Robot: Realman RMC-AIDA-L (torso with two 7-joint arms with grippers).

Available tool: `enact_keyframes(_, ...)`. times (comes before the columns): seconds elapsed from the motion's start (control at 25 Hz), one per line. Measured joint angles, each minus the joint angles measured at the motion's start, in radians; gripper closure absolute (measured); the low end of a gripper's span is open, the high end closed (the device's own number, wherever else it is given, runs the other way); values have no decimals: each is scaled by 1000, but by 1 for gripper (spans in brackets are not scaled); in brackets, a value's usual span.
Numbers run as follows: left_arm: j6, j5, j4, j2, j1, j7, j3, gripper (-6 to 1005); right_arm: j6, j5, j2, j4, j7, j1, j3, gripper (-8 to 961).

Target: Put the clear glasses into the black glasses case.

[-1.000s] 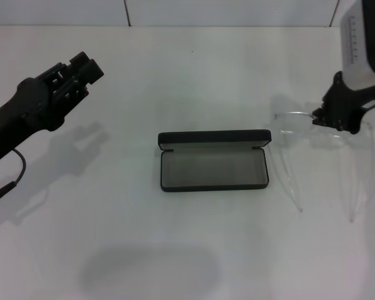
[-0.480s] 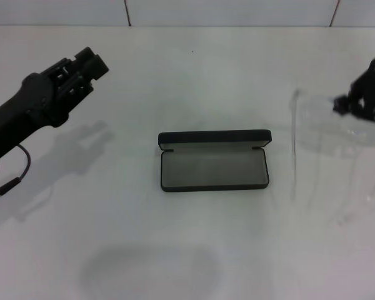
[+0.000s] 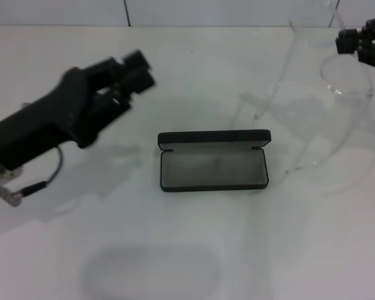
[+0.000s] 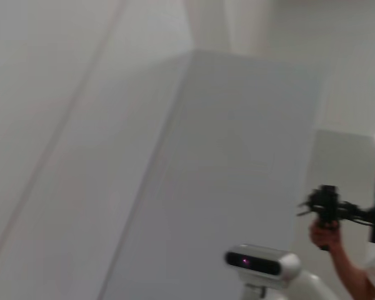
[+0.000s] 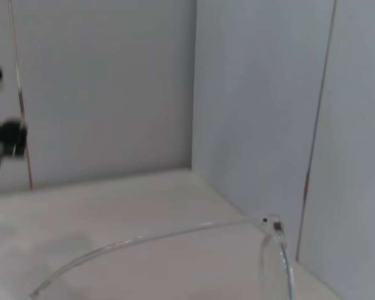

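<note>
The black glasses case (image 3: 212, 170) lies open at the middle of the white table, grey lining up and lid standing along its far side. My right gripper (image 3: 361, 45) is high at the far right, shut on the clear glasses (image 3: 347, 81), which hang in the air beyond and right of the case. Their long clear arms trail down toward the case's right end. The right wrist view shows one clear arm and hinge of the glasses (image 5: 273, 225). My left gripper (image 3: 136, 67) hovers to the left of and beyond the case, holding nothing that I can see.
The white table (image 3: 187, 262) runs back to a pale wall. A cable (image 3: 44, 181) loops under my left arm. The left wrist view shows only walls, a white robot camera head (image 4: 262, 262) and a person's hand holding a black device (image 4: 326, 209).
My right gripper has lifted the clear glasses off the table, up and away at the far right. My left arm has swung right, closer to the case.
</note>
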Motion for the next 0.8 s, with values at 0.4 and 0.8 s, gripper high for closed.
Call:
enact_keyframes(0.4, 8, -4, 0, -11, -57, -5, 44, 727, -7, 272, -2, 252, -91, -12, -27, 896)
enact_keyframes(0.8, 10, -37, -4, -14, -73, -7, 107, 728, 17, 443, 2, 515, -257, 16, -172, 896)
